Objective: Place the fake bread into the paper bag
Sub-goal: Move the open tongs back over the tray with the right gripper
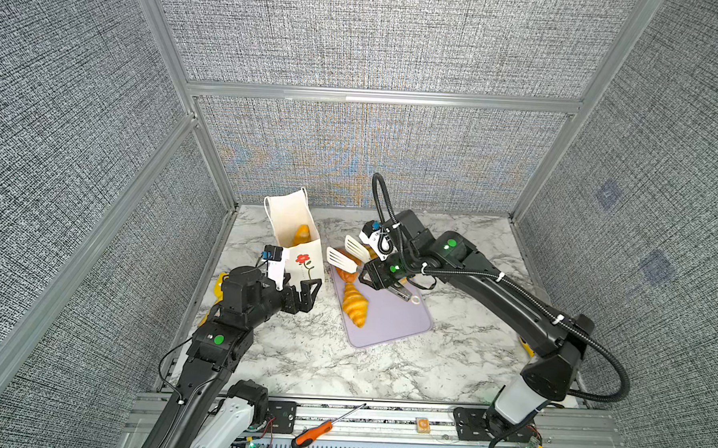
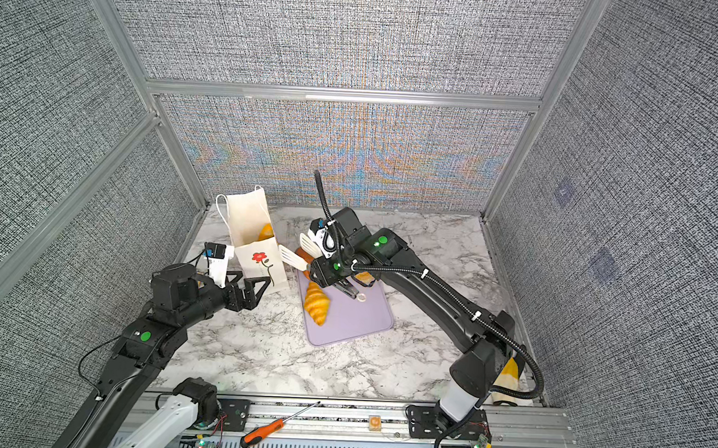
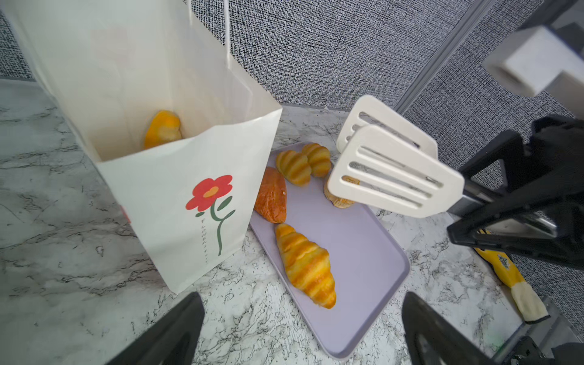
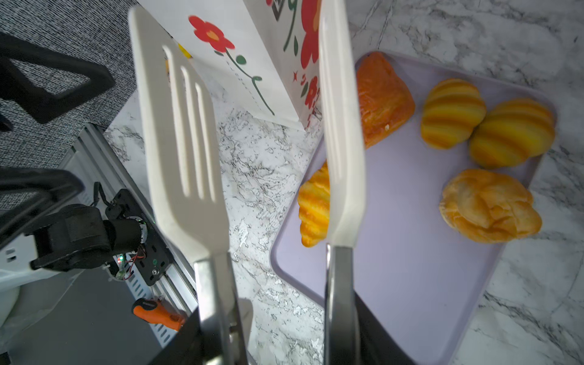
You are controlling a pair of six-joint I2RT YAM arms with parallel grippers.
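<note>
**A:** While the right gripper [image 1: 373, 277] clamps the tongs [image 1: 339, 260] by their metal arms, which step is this?

**B:** Pickup, I'd say. The tong blades stand apart w/ nothing between them, held above the far end of the tray [image 3: 363, 252]. One pastry [image 3: 162, 129] sits inside the paper bag [image 3: 177, 202]. Five pcs lie on the tray.

**A:** Left gripper [image 1: 304, 295]?

**B:** Jaws wide apart and empty, high up by the bag's front. Can't tell if it touches. Prob. there to steady the bag.

**A:** Nxt move?

**B:** Lower the blades either side of one pc, maybe the dark croissant [image 4: 384, 98] nearest the bag. Then squeeze, lift over the rim and let go inside. The bag is tall, thin white paper, so a knock could tip it.

**A:** Materials?

**B:** The bread is glossy and ridged, prob. soft. The golden croissant [image 3: 306, 265] is long & tapered, the two striped rolls [image 4: 452, 113] are rounded, and the twisted pastry [image 4: 488, 205] is knobbly. The blades are flat, slotted, smooth white, so curved shapes may slip. The tray is smooth lilac w/ a low rim, and the table [image 1: 301, 355] is marble-print.
</note>
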